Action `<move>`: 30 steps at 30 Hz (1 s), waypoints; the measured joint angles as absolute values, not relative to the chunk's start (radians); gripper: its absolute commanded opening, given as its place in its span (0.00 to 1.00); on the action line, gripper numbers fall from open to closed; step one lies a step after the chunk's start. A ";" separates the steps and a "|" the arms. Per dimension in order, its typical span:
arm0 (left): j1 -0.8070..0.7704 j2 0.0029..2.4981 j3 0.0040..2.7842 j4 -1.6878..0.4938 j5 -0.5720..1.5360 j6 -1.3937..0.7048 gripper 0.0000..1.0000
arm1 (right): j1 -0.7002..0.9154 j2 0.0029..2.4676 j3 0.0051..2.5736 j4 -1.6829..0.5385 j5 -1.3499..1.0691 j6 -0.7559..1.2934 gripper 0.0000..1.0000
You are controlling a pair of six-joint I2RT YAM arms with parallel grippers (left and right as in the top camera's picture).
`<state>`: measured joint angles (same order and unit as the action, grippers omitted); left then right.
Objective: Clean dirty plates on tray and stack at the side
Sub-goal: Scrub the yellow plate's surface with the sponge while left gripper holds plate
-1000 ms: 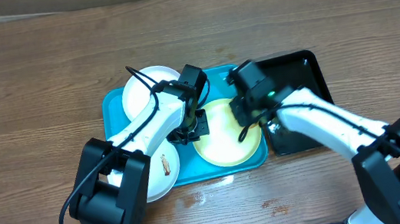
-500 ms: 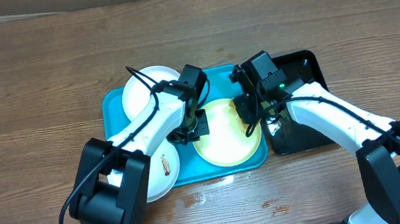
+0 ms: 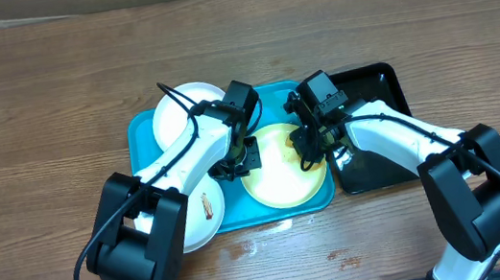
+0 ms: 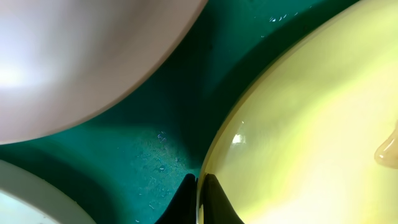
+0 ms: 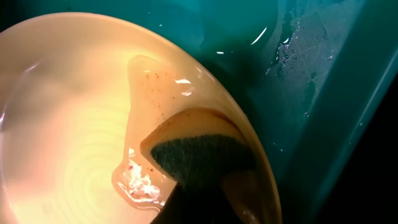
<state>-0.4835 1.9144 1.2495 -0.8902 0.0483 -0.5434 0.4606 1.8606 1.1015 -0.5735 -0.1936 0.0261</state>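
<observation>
The pale yellow-green plate [image 3: 279,177] lies in the right part of the turquoise tray [image 3: 141,135]. My left gripper [image 3: 245,156] is shut on its left rim, which shows in the left wrist view [image 4: 200,198] with one finger on each side of the plate's edge [image 4: 311,112]. My right gripper [image 3: 313,147] is shut on a dark green and yellow sponge [image 5: 199,155] that presses on the plate's right inner side [image 5: 68,106], beside a brownish wet smear [image 5: 134,177]. One white plate [image 3: 179,115] sits at the tray's far left. Another white plate [image 3: 204,216] with a brown smear sits at the tray's near left.
A glossy black tray [image 3: 380,84] lies right of the turquoise tray, under my right arm. Wet spots [image 3: 262,245] and small brown marks [image 3: 345,262] lie on the wooden table in front of the tray.
My right gripper has moved down with the sponge onto the yellow-green plate. The left gripper has kept its hold on the rim.
</observation>
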 measured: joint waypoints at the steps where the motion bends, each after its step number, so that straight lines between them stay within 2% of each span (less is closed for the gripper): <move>1: -0.484 1.914 1.250 -0.890 0.048 -0.543 0.04 | 0.461 1.861 1.102 -0.576 -0.201 0.026 0.04; 23: -0.484 1.914 1.250 -0.890 0.048 -0.543 0.04 | 0.457 1.874 1.105 -0.622 -0.428 -0.039 0.04; 30: -0.484 1.914 1.250 -0.890 0.049 -0.543 0.04 | 0.412 1.882 1.196 -0.683 -0.524 -0.045 0.04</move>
<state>-0.4835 1.9144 1.2495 -0.8898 0.0490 -0.5434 0.4122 1.8824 1.1965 -0.6834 -0.5240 -0.0448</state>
